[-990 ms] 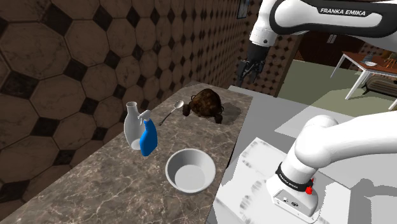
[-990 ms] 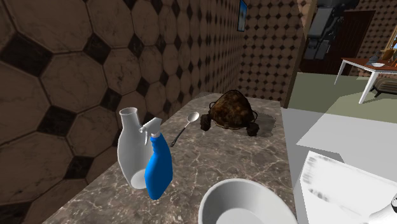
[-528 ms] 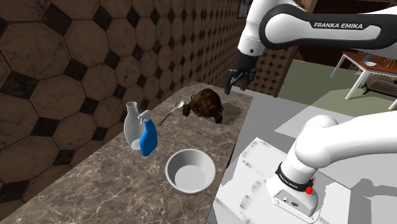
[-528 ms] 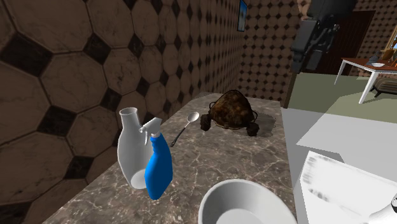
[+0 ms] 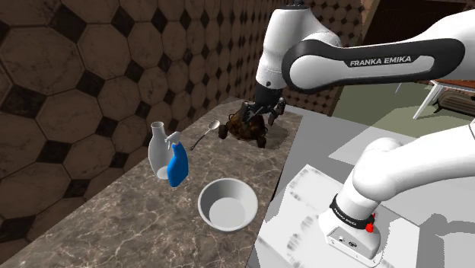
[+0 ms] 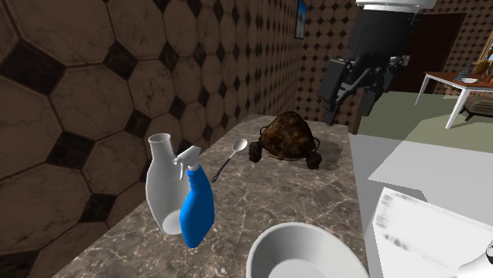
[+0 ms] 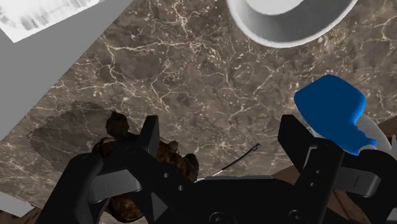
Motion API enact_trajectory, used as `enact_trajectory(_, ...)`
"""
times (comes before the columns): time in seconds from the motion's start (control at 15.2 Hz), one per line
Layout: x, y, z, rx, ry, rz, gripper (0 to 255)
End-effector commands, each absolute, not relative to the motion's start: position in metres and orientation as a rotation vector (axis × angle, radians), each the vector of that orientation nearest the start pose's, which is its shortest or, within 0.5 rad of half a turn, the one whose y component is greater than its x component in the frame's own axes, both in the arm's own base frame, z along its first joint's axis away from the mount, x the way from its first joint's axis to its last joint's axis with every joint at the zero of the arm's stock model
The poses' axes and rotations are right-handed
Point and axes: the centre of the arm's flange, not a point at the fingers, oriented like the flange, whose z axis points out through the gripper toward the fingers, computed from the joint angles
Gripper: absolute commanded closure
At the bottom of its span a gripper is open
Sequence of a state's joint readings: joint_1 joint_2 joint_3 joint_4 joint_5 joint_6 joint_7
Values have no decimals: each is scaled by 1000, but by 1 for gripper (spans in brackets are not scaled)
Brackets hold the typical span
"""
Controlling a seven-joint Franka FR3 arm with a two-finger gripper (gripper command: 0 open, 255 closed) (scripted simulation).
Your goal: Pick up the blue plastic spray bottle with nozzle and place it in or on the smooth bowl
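The blue plastic spray bottle with a white trigger nozzle (image 5: 177, 166) (image 6: 197, 210) (image 7: 331, 113) stands upright on the dark veined marble counter (image 5: 125, 217) (image 6: 269, 189) (image 7: 191, 70), untouched. A white narrow-necked flask (image 5: 158, 148) (image 6: 163, 188) stands right against the bottle on its wall side; the pictures suggest contact, though I cannot be sure. The smooth white round bowl (image 5: 209, 217) (image 6: 269, 237) (image 7: 248, 19) sits near the bottle on the side away from the wall, open end up, with nothing in it. Farther from the bottle along the counter lie a slim grey spoon (image 5: 207, 132) (image 6: 231, 155) and, beyond it, a brown lumpy turtle-like figure (image 5: 245, 126) (image 6: 286, 136) (image 7: 118, 137).

The black gripper (image 5: 260, 116) (image 6: 348, 99) (image 7: 220, 124) hangs above that figure, well apart from the bottle. Its 2 fingers stand wide apart and grasp nothing. The reach toward the bottle looks barely begun.

The main risks, as I judge them:
- The flask crowds 1 side of the bottle. A finger coming down on that side could strike the flask and topple it, or pinch both together.
- The bottle narrows toward the nozzle, so a high grip may slip, while a low grip meets a wide, rounded body.
- A low path from the figure crosses the spoon and could sweep it along.
- The bottle is taller than the bowl is deep. Released upright, it will likely tip over the rim.
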State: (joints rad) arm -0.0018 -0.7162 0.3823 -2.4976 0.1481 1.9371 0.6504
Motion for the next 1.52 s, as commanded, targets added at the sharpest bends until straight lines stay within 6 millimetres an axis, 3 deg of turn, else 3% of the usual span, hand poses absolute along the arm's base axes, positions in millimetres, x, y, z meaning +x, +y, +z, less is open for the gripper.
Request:
enact_trajectory(0.0, 334, 185, 500, -3108, 681, -273, 0)
enact_trajectory(0.73, 394, 315, 430, -3083, 1041, -388, 0)
enact_trajectory(1.45, 486, 421, 356, -3008, 1406, -504, 0)
